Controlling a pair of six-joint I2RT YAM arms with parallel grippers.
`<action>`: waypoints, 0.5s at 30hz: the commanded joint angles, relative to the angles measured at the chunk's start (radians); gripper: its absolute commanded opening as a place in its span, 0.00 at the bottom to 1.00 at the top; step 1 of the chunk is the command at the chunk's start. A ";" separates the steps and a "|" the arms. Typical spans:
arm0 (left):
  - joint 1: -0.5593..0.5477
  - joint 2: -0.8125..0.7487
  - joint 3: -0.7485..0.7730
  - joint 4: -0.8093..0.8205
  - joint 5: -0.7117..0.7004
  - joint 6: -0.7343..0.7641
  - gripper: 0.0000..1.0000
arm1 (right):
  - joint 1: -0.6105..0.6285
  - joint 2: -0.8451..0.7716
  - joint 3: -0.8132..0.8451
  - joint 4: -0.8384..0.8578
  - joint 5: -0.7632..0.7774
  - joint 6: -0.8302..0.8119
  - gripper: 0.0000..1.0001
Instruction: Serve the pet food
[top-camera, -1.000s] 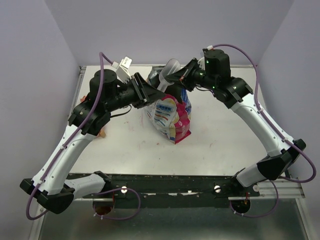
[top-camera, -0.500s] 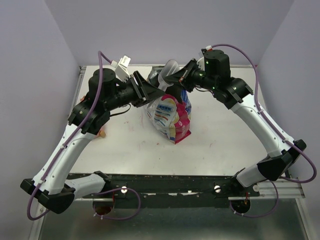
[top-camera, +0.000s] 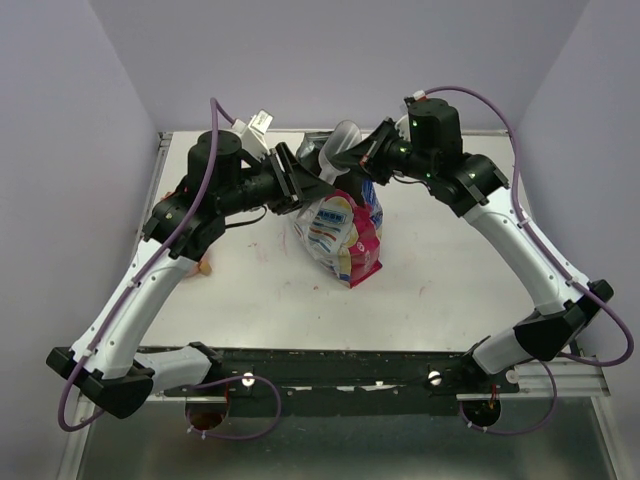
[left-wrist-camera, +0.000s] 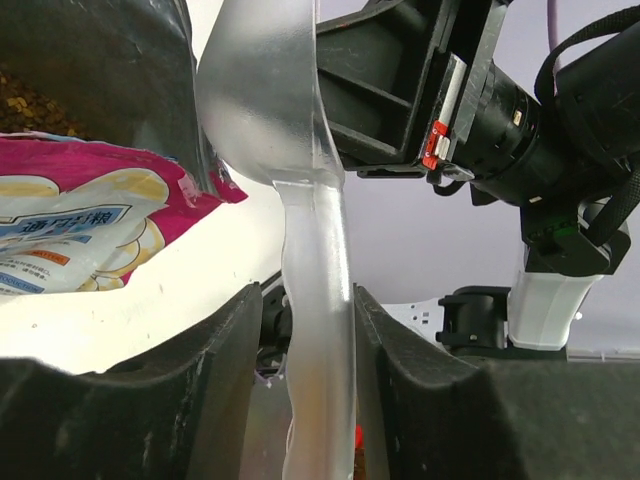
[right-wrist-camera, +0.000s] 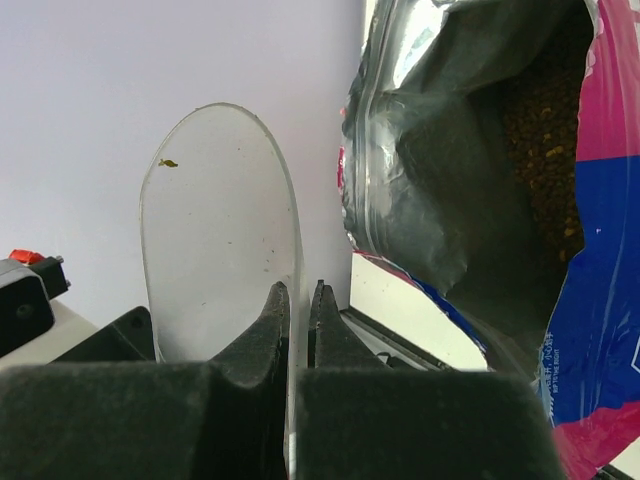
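The pink, white and blue bag stands open mid-table. Dark brown kibble shows inside it in the right wrist view and the left wrist view. The clear plastic scoop is held in the air above the bag's far side and is empty apart from a crumb. My right gripper is shut on the scoop's thin bowl wall. My left gripper has its jaws on either side of the scoop's handle, with a small gap on one side.
A salmon-pink thing peeks out under the left arm at the table's left side. The white table has a raised left edge. Lilac walls close the back and sides.
My left arm has shifted slightly, keeping its jaws round the scoop's handle. The right arm, scoop and bag have stayed put.
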 joint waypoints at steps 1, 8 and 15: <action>-0.008 0.011 0.043 -0.050 -0.023 0.043 0.46 | 0.006 0.009 0.049 -0.036 0.019 -0.011 0.00; -0.022 0.039 0.077 -0.049 -0.006 0.049 0.41 | 0.006 0.032 0.082 -0.068 0.043 -0.013 0.00; -0.023 0.048 0.091 -0.053 0.005 0.062 0.42 | 0.006 0.041 0.099 -0.079 0.060 -0.013 0.00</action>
